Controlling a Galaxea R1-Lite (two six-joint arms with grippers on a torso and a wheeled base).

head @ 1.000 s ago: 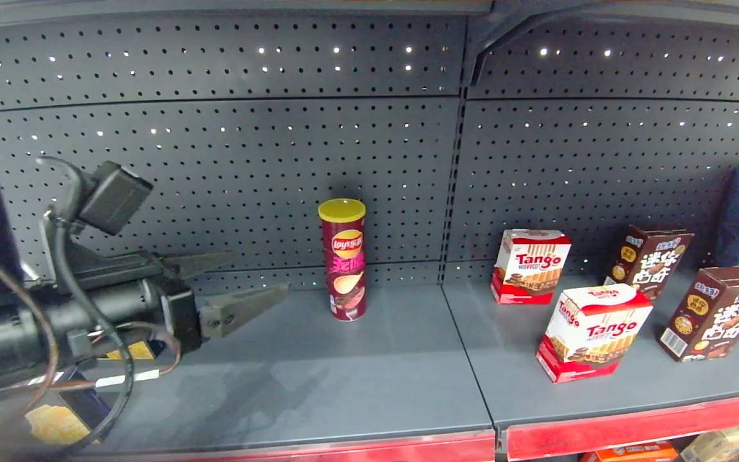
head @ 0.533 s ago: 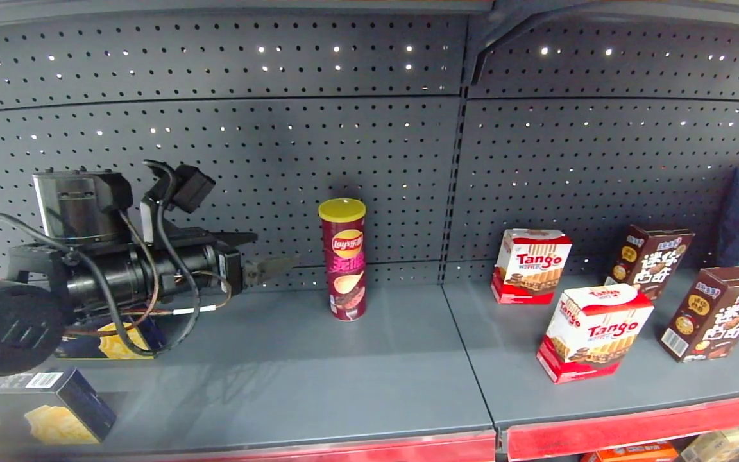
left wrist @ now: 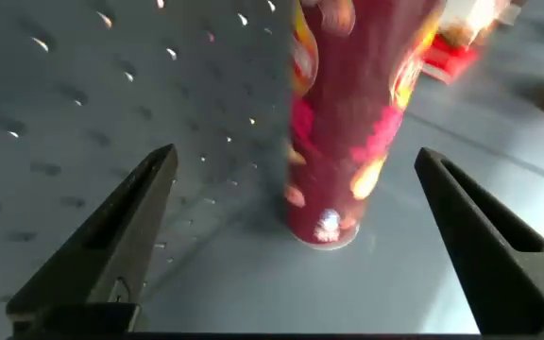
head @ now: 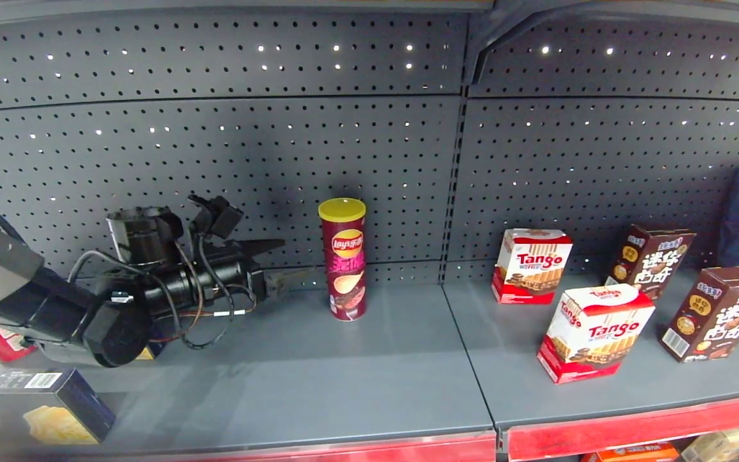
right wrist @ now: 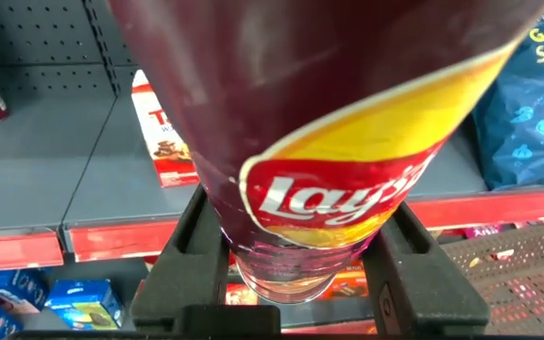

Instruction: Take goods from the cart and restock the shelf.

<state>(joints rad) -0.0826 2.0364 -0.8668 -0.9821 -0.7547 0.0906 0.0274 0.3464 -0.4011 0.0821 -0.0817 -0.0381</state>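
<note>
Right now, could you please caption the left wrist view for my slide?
Open left gripper facing an upright chip can on the grey shelf, beside the pegboard.

Left fingers (left wrist: 111,247) spread — right fingers (right wrist: 189,253) clamped

i see a maroon chips can (head: 342,260) with a yellow lid (head: 342,209) on the grey shelf (head: 318,378), which is red along its front edge (head: 632,431). the back panel (head: 215,141) is dark grey, dotted with holes. the wafer boxes (head: 594,333) are red and white, the biscuit boxes (head: 716,312) brown. the held can (right wrist: 329,113) is dark maroon with a yellow and red band.
</note>
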